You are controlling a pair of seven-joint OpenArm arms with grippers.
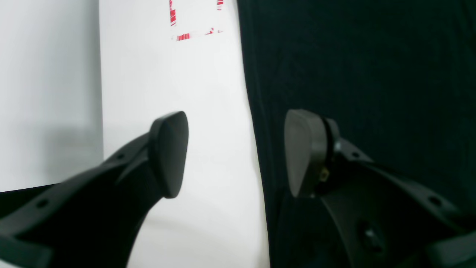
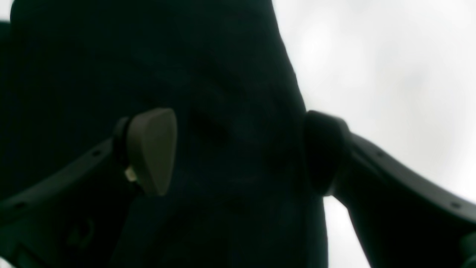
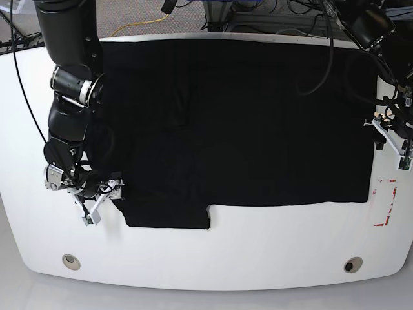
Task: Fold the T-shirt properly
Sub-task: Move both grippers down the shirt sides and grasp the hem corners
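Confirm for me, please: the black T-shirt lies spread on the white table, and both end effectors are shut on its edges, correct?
Not quite. The T-shirt does lie spread on the white table, but both wrist views show the jaws apart. The left end effector is open astride the shirt's edge, and the right end effector is open over the fabric, gripping nothing.
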